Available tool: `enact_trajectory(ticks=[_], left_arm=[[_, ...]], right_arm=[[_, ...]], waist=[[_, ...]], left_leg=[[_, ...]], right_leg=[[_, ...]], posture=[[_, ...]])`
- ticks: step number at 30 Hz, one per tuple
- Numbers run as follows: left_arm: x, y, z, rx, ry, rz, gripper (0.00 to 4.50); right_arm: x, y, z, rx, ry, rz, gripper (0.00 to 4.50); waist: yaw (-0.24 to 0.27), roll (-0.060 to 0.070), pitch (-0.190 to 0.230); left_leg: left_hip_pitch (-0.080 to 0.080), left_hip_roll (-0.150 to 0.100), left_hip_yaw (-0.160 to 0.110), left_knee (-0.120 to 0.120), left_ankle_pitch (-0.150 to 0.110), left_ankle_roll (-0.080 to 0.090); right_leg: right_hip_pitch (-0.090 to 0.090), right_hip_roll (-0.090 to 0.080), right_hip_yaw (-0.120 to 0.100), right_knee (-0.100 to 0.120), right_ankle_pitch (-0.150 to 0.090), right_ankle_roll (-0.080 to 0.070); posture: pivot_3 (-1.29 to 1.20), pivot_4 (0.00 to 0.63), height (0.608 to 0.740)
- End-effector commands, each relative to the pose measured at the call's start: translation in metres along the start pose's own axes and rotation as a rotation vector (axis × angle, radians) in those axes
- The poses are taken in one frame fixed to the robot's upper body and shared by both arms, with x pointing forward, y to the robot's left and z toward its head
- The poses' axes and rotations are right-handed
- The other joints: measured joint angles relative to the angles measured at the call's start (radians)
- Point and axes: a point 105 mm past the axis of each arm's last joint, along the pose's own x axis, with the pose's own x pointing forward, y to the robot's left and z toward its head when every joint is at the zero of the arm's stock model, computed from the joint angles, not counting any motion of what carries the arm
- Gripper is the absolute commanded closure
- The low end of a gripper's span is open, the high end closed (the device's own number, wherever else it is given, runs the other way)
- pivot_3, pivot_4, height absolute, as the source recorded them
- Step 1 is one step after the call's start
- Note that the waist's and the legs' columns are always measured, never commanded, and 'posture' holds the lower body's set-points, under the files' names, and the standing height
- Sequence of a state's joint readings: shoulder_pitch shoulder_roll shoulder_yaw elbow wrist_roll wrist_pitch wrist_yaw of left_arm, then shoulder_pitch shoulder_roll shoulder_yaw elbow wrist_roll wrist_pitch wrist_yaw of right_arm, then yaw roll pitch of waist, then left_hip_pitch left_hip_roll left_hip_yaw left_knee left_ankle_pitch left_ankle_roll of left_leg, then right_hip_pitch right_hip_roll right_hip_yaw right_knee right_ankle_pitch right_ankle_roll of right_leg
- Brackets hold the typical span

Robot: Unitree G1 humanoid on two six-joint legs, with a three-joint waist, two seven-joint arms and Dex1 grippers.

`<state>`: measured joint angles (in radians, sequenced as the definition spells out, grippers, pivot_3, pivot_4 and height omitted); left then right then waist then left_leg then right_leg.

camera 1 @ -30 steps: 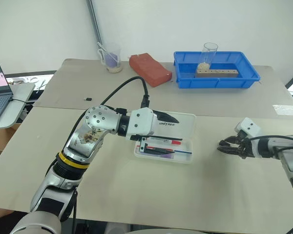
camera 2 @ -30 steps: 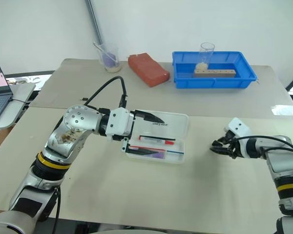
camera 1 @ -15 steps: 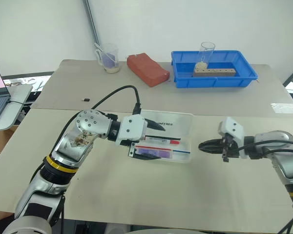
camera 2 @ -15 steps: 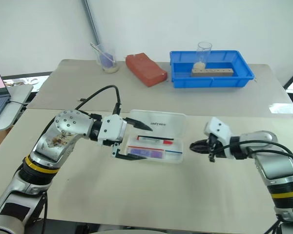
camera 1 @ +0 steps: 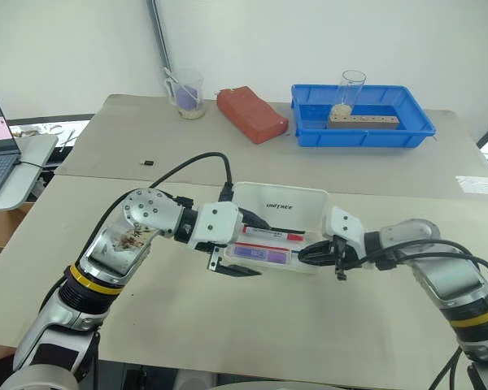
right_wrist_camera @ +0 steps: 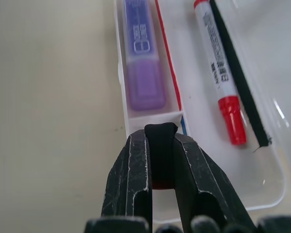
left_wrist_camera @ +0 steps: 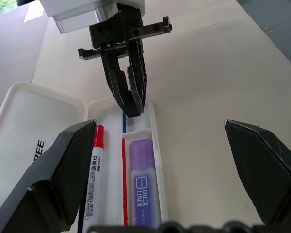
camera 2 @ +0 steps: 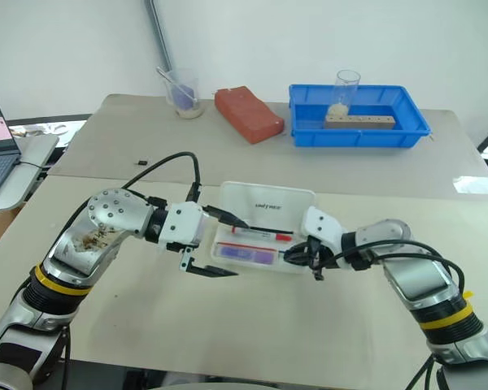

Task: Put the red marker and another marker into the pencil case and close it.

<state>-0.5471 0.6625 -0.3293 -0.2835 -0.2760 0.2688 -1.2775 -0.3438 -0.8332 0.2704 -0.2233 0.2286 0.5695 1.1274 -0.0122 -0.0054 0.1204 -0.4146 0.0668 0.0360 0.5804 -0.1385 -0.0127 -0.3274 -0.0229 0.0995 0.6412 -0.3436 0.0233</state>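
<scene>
Table [camera 1: 228, 341]: pencil case [camera 1: 297, 203] (open) holds red marker [camera 1: 270, 236].

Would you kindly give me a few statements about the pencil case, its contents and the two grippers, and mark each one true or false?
1. The pencil case lies open. True.
2. The red marker is inside the case. True.
3. The purple highlighter lies on the table beside the case. False: it sits in a compartment of the case.
4. The right gripper is wide open. False: its fingers are shut, at the case's end.
5. The left gripper is open. True.
6. The blue tray stands right beside the case. False: it is at the table's far side, well apart.
</scene>
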Motion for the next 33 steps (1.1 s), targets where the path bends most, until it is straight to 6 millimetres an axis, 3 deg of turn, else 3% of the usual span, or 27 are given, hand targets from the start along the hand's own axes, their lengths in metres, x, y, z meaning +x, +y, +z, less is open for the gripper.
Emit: enact_trajectory(ticks=[1, 7, 10, 14, 17, 21, 25, 29, 33], left_arm=[[-0.005, 0.002, 0.008, 0.031, -0.001, 0.020, 0.00], [-0.007, 0.001, 0.006, 0.020, 0.008, 0.025, 0.00], [-0.018, 0.014, 0.002, -0.020, 0.021, 0.068, 0.00], [-0.036, 0.055, 0.003, -0.120, -0.033, 0.228, 0.00], [-0.047, 0.091, -0.002, -0.186, -0.066, 0.378, 0.81], [-0.052, 0.137, -0.020, -0.239, -0.057, 0.574, 2.62], [-0.044, 0.160, -0.043, -0.282, -0.005, 0.667, 4.49], [-0.032, 0.160, -0.069, -0.287, 0.136, 0.647, 4.49], [-0.022, 0.149, -0.076, -0.319, 0.185, 0.514, 4.49]], right_arm=[[-0.006, -0.005, 0.008, -0.052, -0.006, -0.015, 3.23], [-0.015, -0.009, 0.017, -0.075, -0.028, -0.046, 1.16], [-0.027, -0.009, 0.033, -0.076, -0.085, -0.074, 0.20], [-0.043, -0.007, 0.051, -0.062, -0.152, -0.114, 0.20], [-0.054, -0.003, 0.060, -0.060, -0.178, -0.144, 0.18], [-0.065, 0.000, 0.075, -0.045, -0.239, -0.219, 0.18], [-0.071, 0.000, 0.097, -0.046, -0.305, -0.289, 0.18], [-0.076, 0.001, 0.115, -0.058, -0.355, -0.330, 0.18], [-0.078, 0.002, 0.124, -0.065, -0.384, -0.360, 0.18]], waist=[[0.001, 0.000, 0.000], [0.000, 0.000, 0.000], [0.000, 0.000, 0.000], [0.005, 0.000, 0.000], [0.009, 0.000, 0.000], [0.009, -0.001, 0.000], [0.005, -0.002, 0.001], [-0.002, -0.001, 0.001], [-0.001, -0.001, 0.001]], left_leg=[[0.000, 0.000, 0.000, 0.000, 0.000, 0.000], [0.000, 0.000, 0.000, 0.000, 0.000, 0.000], [0.000, 0.000, 0.000, 0.000, 0.000, 0.000], [0.000, 0.000, -0.001, 0.000, 0.000, 0.000], [0.000, 0.000, -0.001, 0.001, 0.000, 0.000], [-0.001, -0.001, -0.001, 0.000, 0.000, 0.000], [-0.001, -0.001, -0.001, 0.000, 0.000, 0.000], [-0.005, -0.001, -0.001, -0.001, 0.000, 0.000], [-0.006, -0.001, -0.002, -0.002, 0.000, 0.000]], right_leg=[[0.000, 0.000, 0.000, 0.000, 0.000, 0.000], [0.000, 0.000, 0.000, 0.000, 0.000, 0.000], [0.000, 0.000, 0.000, 0.000, 0.000, 0.000], [0.000, 0.000, -0.001, 0.000, -0.001, 0.001], [0.000, 0.000, -0.001, 0.000, -0.003, 0.005], [-0.001, 0.000, -0.001, 0.000, -0.002, 0.004], [-0.002, 0.000, -0.001, 0.001, 0.000, 0.001], [-0.007, 0.001, 0.000, 0.002, 0.001, -0.001], [-0.008, 0.001, 0.000, 0.002, 0.001, -0.001]], posture=[[0.00, 0.150, 0.740], [0.00, 0.150, 0.740], [0.00, 0.150, 0.740], [0.00, 0.150, 0.740], [0.00, 0.150, 0.740], [0.00, 0.150, 0.740], [0.00, 0.150, 0.740], [0.00, 0.150, 0.740], [0.00, 0.150, 0.740]])
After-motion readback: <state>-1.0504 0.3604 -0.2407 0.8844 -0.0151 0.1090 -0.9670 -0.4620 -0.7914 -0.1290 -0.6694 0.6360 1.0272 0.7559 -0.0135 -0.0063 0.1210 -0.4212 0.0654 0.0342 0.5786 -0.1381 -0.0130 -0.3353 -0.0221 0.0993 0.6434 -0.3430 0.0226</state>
